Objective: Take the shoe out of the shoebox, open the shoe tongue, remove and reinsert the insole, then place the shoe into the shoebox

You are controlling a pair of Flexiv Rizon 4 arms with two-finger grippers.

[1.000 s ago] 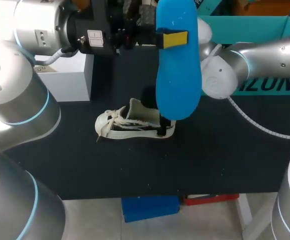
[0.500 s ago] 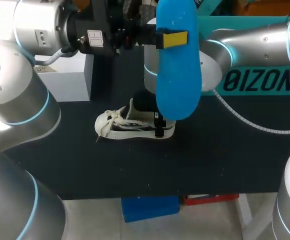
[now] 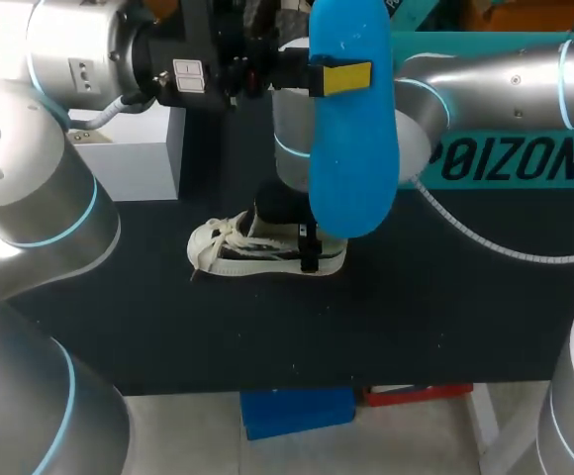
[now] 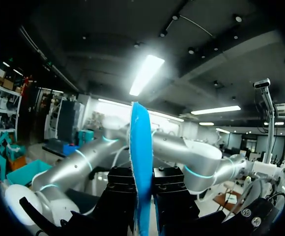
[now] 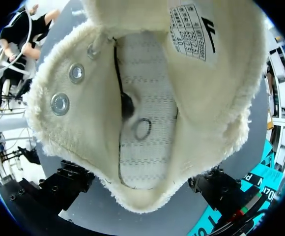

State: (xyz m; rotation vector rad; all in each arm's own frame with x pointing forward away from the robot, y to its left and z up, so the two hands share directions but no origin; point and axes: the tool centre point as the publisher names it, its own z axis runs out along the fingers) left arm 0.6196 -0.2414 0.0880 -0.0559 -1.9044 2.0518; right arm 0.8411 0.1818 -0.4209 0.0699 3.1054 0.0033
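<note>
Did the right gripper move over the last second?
Yes. The right gripper shifted slightly leftward in the head view, staying at the heel end of the shoe. The shoe itself stayed put.

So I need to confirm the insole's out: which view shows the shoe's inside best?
The right wrist view: it looks straight into the shoe, showing bare stitched lining. The head view shows it side-on, partly behind the blue insole held in the left gripper. The left wrist view shows no shoe.
</note>
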